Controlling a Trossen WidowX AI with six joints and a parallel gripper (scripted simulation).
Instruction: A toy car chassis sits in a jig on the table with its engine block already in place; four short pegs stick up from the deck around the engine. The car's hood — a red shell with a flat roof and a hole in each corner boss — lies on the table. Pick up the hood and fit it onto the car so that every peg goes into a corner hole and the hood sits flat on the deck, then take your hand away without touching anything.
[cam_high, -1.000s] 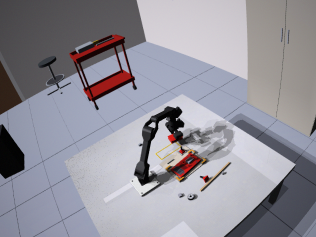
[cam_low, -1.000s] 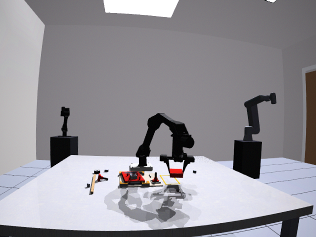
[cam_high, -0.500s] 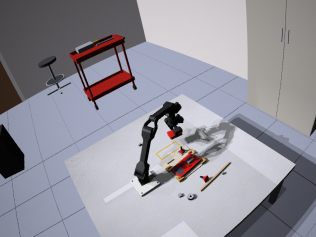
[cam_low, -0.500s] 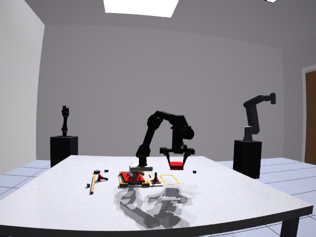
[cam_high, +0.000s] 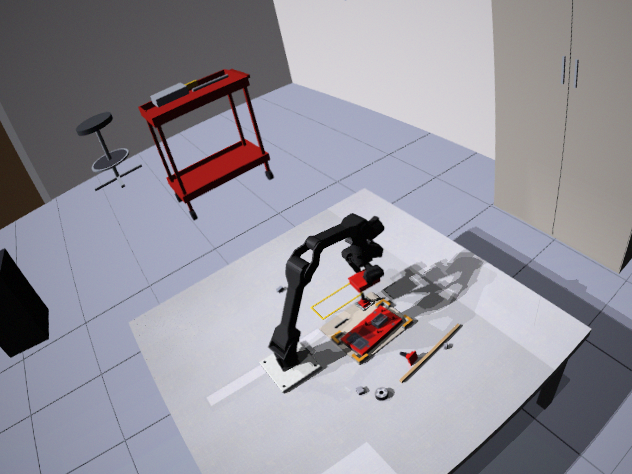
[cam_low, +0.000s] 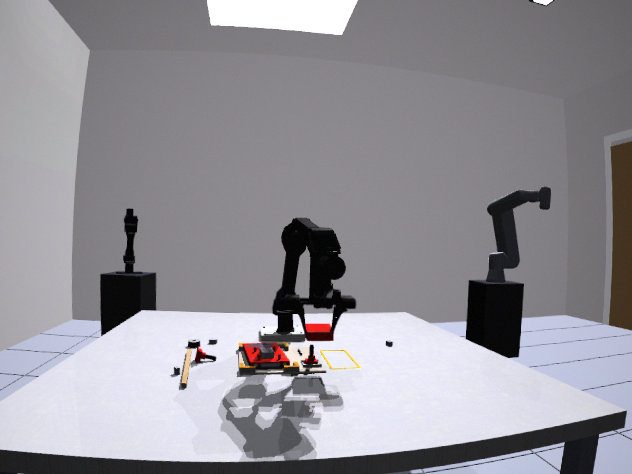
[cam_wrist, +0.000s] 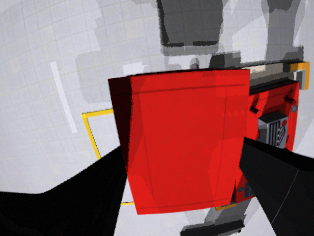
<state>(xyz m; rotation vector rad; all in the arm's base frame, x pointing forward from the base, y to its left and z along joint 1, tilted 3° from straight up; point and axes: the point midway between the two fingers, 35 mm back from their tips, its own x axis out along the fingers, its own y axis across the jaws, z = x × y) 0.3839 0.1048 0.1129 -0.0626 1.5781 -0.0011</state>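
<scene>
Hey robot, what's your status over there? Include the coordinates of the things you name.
Fingers (cam_high: 365, 285) (cam_low: 319, 329) shut on red hood (cam_high: 363, 280) (cam_low: 319, 332) (cam_wrist: 185, 140), held above table (cam_high: 245, 433) (cam_low: 408, 408) (cam_wrist: 35, 150). Chassis (cam_high: 365, 334) (cam_low: 255, 356) (cam_wrist: 295, 112) waiting in jig (cam_high: 359, 359) (cam_low: 247, 370) (cam_wrist: 305, 67), hood not fitted. Small red part with upright post (cam_high: 363, 303) (cam_low: 310, 357) beside chassis, possible snag.

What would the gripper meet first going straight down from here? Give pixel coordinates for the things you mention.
Probably the small red fixture with a black upright (cam_high: 363, 303) (cam_low: 310, 360), under the held red flat-roofed hood (cam_high: 360, 281) (cam_low: 319, 332) (cam_wrist: 185, 135); depth is unclear, and the hood blocks the wrist view.

Plain red hood (cam_high: 361, 281) (cam_low: 319, 332) (cam_wrist: 185, 145), yellow outline (cam_high: 322, 317) (cam_low: 340, 368) (cam_wrist: 91, 131)
</scene>
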